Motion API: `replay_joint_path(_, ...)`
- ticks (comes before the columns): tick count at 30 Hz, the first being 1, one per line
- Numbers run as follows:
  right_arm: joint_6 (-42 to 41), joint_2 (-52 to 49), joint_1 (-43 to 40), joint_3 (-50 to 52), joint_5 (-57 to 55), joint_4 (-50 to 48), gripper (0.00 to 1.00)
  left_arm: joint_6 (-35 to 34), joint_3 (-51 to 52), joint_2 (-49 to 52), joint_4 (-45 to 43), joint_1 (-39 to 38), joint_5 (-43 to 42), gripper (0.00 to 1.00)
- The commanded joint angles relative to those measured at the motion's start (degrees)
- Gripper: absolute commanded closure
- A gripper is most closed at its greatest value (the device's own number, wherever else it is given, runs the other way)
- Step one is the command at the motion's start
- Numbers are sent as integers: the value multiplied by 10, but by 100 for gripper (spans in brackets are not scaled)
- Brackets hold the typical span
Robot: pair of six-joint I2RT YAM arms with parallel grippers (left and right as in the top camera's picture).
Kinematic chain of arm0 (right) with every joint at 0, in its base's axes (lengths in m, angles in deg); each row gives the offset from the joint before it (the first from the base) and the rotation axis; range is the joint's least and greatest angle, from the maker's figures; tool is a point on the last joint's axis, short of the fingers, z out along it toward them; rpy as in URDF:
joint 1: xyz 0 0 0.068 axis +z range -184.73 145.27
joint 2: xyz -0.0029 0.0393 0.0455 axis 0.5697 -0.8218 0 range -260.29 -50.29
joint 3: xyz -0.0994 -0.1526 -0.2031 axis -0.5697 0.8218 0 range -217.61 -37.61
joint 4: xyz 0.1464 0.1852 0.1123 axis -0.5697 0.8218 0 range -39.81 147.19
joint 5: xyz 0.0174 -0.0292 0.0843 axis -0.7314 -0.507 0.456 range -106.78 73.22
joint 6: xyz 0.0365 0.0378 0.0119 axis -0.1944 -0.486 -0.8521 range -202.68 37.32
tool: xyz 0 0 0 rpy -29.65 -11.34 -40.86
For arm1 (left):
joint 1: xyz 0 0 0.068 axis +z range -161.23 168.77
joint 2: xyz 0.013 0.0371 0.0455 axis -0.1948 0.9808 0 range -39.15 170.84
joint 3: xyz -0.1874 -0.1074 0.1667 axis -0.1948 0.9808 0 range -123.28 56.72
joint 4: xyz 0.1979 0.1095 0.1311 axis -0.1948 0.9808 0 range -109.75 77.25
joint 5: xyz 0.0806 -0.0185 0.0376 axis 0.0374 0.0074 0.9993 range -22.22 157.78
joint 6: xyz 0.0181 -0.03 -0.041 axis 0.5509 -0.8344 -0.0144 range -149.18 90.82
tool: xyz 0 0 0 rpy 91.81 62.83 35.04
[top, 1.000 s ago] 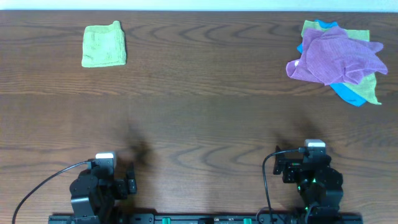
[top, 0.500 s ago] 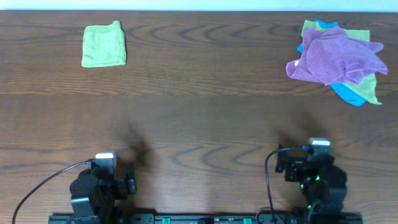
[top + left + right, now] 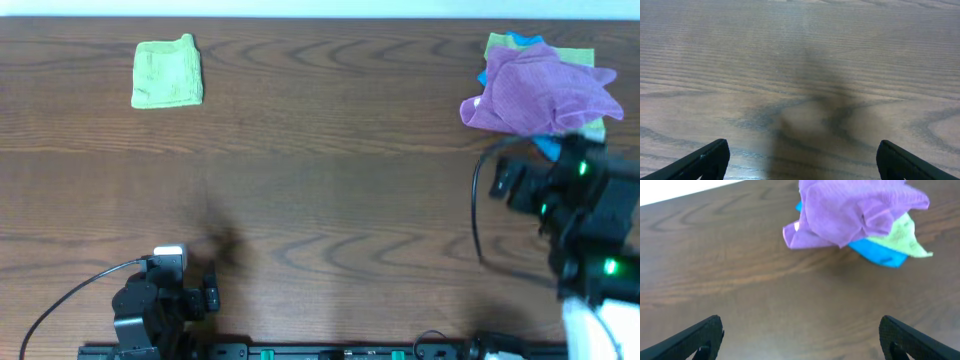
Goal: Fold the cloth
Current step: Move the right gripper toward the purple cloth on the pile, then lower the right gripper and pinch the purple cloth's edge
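- Cloth [image 3: 540,88], lilac and plain, lies crumpled in a heap on top of a lime-green cloth [image 3: 597,128] and a blue cloth [image 3: 547,148].
- Corners of green stick out from under the cloth on its far side and its right. Blue shows at its far edge and at its near right corner.
- Just beyond the cloth runs the far edge of the table [image 3: 320,190], dark wood grain with a pale strip past it.
- Left of the cloth, a long stretch of wood reaches as far as a folded green square [image 3: 167,72], which sits about as close to that far edge as the cloth does.
- On the near side of the cloth and close to it stands the right arm [image 3: 575,200]. From overhead its top overlaps the blue corner, green lights glow on it, and a black cable [image 3: 478,215] loops at its left.
- In its wrist view the right gripper [image 3: 800,325] is spread wide and grasps nothing. It hangs over wood, apart from the cloth, with the heap ahead and a little to the right.
- Far to the left of the cloth, on its near side, the left gripper [image 3: 802,150] is released, its fingers wide apart over bare grain and a blurred shadow.
- Any print on the arms is too small to read.
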Motion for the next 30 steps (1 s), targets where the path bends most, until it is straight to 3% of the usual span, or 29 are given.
replay_joint_path(1, -27, -66, -9, -70, -4, 19, 1, -2, 1, -3, 10, -2, 0, 5)
replay_joint_path(21, -34, -470, -126, -372, 18, 92, 1, -2, 1, -3, 10, -2, 0, 5)
replay_joint_path(30, -9, -499, -128, -384, -31, 33, 1, -2, 1, -3, 10, -2, 0, 5)
